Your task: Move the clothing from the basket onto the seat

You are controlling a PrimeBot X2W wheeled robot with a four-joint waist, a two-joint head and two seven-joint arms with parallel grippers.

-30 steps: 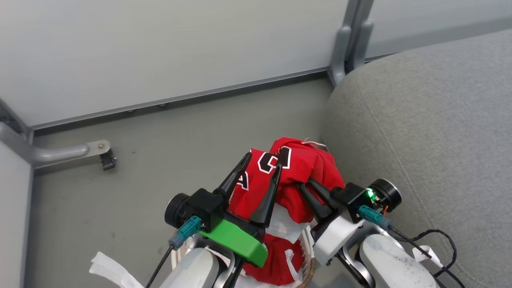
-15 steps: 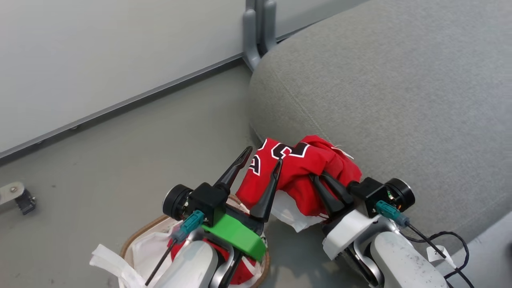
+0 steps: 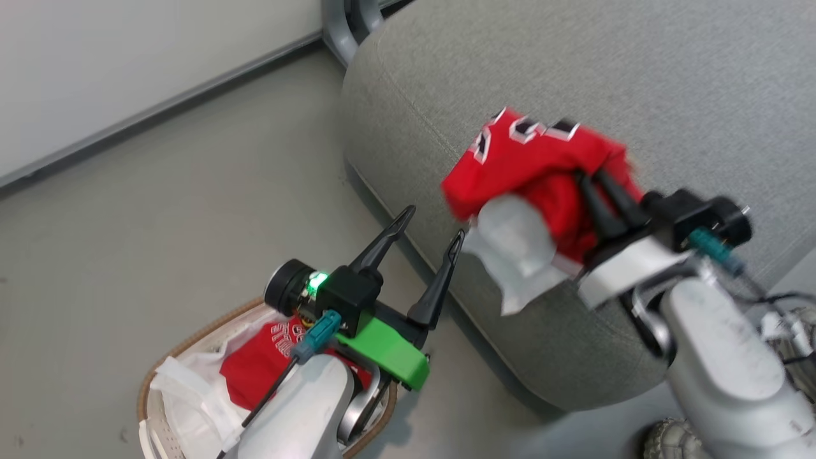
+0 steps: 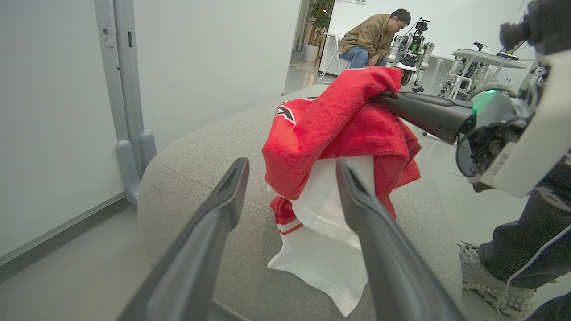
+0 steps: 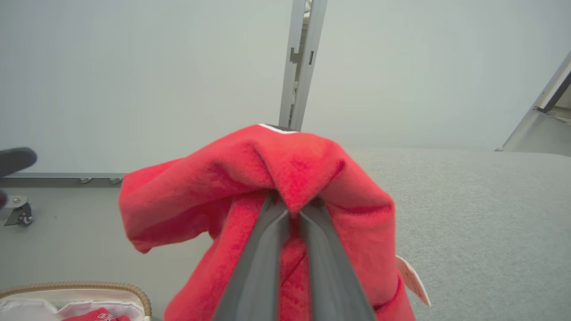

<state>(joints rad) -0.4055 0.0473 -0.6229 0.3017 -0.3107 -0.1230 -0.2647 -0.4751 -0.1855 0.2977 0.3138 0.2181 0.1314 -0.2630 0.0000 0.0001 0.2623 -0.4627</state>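
My right gripper (image 3: 590,182) is shut on a bunched red jersey, the clothing (image 3: 529,153), with a white panel (image 3: 516,248) hanging below it. It holds the bundle in the air over the front left edge of the grey seat (image 3: 669,76). In the right wrist view the clothing (image 5: 267,169) drapes over the closed fingertips of the right gripper (image 5: 292,207). My left gripper (image 3: 433,223) stands open and holds nothing, above the basket (image 3: 191,338) on the floor, where more red clothing (image 3: 255,373) lies. In the left wrist view the left gripper (image 4: 292,166) points at the held clothing (image 4: 339,129).
A pale partition wall with a grey post (image 3: 344,25) runs behind the seat. A person's shoe (image 4: 490,272) and trouser leg stand by the seat's right end. Further back a person (image 4: 370,40) sits among other robots. Bare floor (image 3: 159,210) lies left of the seat.
The head camera has turned right. My right gripper has carried the clothing up and right, from beside the basket to over the seat's edge. The left gripper stays open.
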